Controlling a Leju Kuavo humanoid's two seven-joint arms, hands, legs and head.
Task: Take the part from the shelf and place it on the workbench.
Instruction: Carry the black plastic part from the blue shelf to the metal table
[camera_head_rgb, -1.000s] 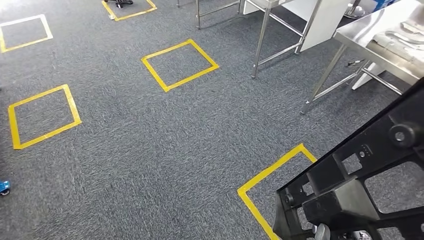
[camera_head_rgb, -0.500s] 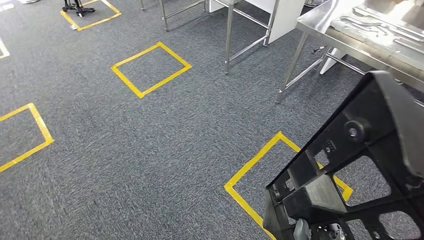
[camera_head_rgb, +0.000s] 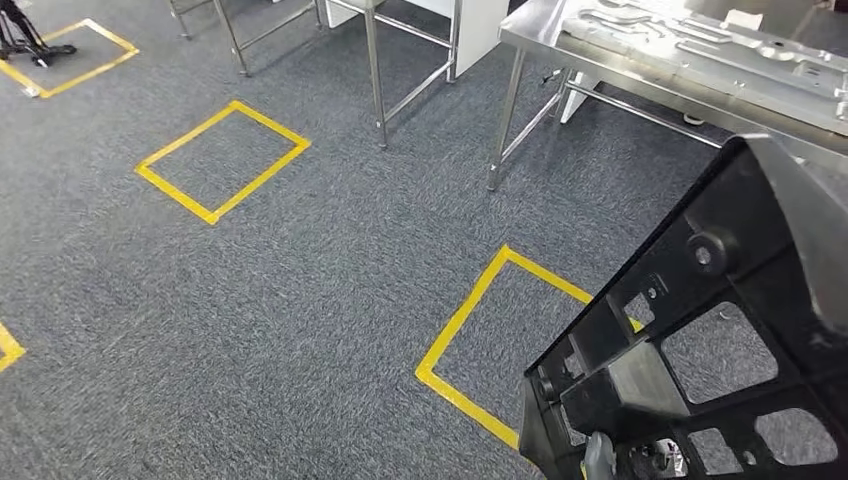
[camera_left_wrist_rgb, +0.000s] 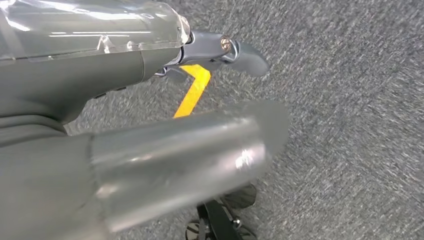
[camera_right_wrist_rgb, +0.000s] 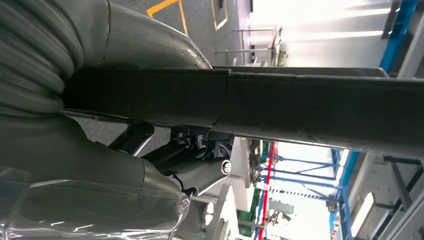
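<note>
A large black frame-shaped part (camera_head_rgb: 640, 385) with cut-outs fills the lower right of the head view, carried above the carpet. My right hand (camera_right_wrist_rgb: 100, 150) grips a black bar of the part (camera_right_wrist_rgb: 300, 107), thumb on one side and fingers on the other; one grey fingertip (camera_head_rgb: 598, 455) peeks out under the part. My left hand (camera_left_wrist_rgb: 150, 150) hangs over the carpet and holds nothing, its thumb and a dark finger apart. The steel workbench (camera_head_rgb: 600, 60) stands at the upper right, ahead of the part, with grey metal pieces lying on it.
Yellow tape squares mark the grey carpet, one (camera_head_rgb: 222, 160) at the left and one (camera_head_rgb: 500, 330) just before the part. A second steel table's legs (camera_head_rgb: 375, 70) stand left of the workbench. A black stand (camera_head_rgb: 20, 35) is far left.
The whole picture has shifted: the camera has turned toward the workbench, which now shows fuller and nearer. The part stays in my right hand.
</note>
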